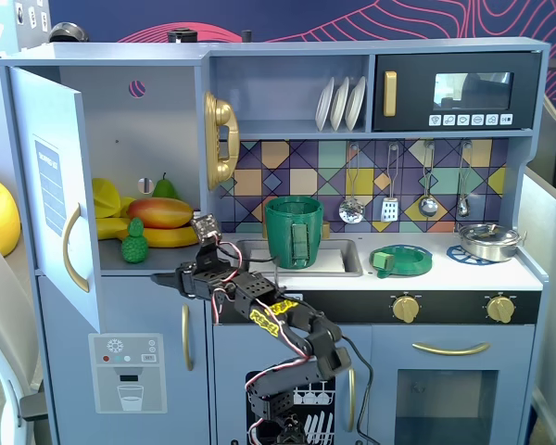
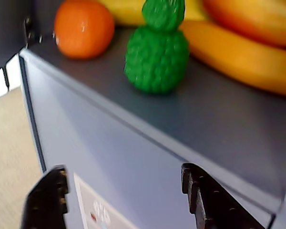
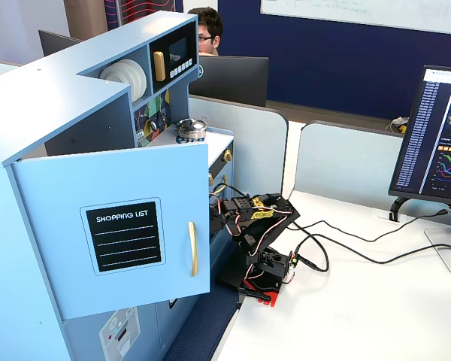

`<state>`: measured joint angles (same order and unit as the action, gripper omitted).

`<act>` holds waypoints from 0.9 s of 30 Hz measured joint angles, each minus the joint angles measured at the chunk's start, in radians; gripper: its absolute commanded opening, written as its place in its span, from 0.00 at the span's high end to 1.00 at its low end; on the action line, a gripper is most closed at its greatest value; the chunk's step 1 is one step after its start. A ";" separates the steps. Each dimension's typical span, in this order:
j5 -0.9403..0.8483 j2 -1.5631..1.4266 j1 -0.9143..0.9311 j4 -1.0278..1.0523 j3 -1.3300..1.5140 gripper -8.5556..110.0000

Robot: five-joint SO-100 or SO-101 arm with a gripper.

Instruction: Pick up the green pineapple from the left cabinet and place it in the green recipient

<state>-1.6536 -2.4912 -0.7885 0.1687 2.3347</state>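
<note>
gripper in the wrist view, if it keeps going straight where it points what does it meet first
Probably the green pineapple, which stands almost centred ahead of the open gripper. The fingers sit low, though, so the shelf's front edge could catch them first; depth is unclear.

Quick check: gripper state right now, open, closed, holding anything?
Gripper: open, empty; the pineapple stands on the cabinet shelf ahead of it, not yet grasped.
</note>
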 measured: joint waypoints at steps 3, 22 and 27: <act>0.038 0.071 0.002 -0.063 -0.028 0.61; 0.083 0.578 0.049 -0.264 -0.376 0.55; 0.055 0.689 0.049 -0.275 -0.485 0.55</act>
<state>-1.5984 -1.8024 -0.7394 -0.1058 1.8500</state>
